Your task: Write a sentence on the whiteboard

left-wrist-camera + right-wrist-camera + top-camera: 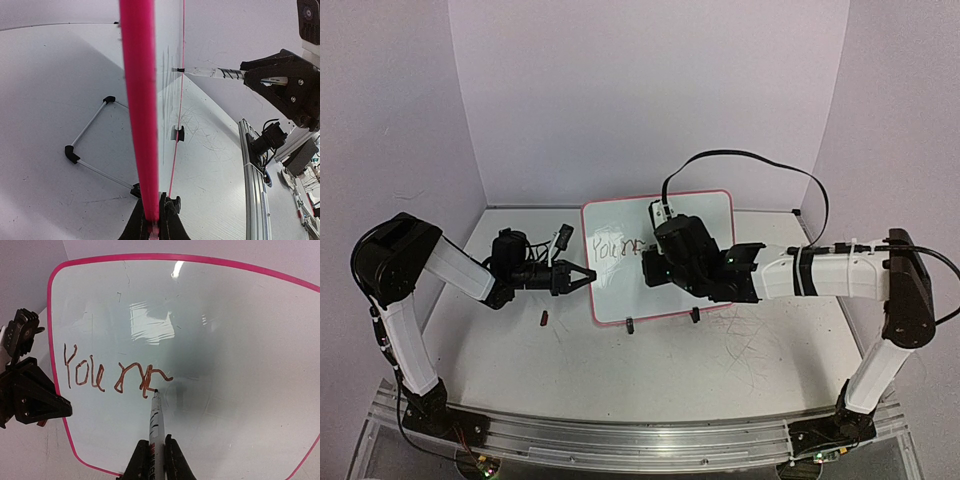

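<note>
Our left gripper pinches the whiteboard by its left edge, so it cannot wobble on the table. The sentence, just "You" and some squiggles, fills its left half. Our right gripper squeezes a pen, tip touching the board. Only the right wrist shows words; the left wrist shows the pink rim edge-on.

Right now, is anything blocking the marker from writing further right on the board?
Nothing visible. The whiteboard right of the writing is bare; the left gripper clamps the far left edge, off the marker's path.
</note>
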### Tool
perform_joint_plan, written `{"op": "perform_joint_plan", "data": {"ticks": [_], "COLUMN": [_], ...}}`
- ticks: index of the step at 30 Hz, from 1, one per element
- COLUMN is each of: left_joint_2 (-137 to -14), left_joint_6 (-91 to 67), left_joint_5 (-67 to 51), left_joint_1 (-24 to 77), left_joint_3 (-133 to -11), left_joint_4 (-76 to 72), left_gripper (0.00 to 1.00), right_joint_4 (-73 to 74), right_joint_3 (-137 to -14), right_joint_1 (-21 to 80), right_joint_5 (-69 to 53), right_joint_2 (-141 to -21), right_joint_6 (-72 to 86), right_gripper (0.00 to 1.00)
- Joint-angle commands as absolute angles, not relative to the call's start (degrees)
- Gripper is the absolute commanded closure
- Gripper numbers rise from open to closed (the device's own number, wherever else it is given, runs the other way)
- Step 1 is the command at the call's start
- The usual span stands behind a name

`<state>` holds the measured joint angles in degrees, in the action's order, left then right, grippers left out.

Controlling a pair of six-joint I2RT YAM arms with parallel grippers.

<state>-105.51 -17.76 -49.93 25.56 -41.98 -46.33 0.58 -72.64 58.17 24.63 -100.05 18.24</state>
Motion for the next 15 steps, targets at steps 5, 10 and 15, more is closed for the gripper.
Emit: {"op": "perform_joint_plan", "data": {"ticks": [5,10,15], "left_joint_2": [-104.49,-104.5,-104.59], "left_joint_6": [-14.67,-14.66,-14.61], "left_joint_5": [-46.76,-46.79,-46.78], "left_joint_1": [25.84,25.84,25.84], "left_joint_3": [-43.02,-43.02,-43.02], "left_joint_4": [-43.89,-43.94,-43.87], "left_gripper": [1.0,1.0,1.0], "right_joint_4": [0.56,0.58,0.54], "right_joint_3": [-75.23,-75.62,-75.68], "right_joint_1": [56.45,56.36,56.34], "right_joint_5": [28.97,29.37,28.97], "right_joint_2": [-99.05,-99.03,-99.06], "right_joint_6": [17.32,16.99,16.79], "right_gripper": [1.0,1.0,1.0]}}
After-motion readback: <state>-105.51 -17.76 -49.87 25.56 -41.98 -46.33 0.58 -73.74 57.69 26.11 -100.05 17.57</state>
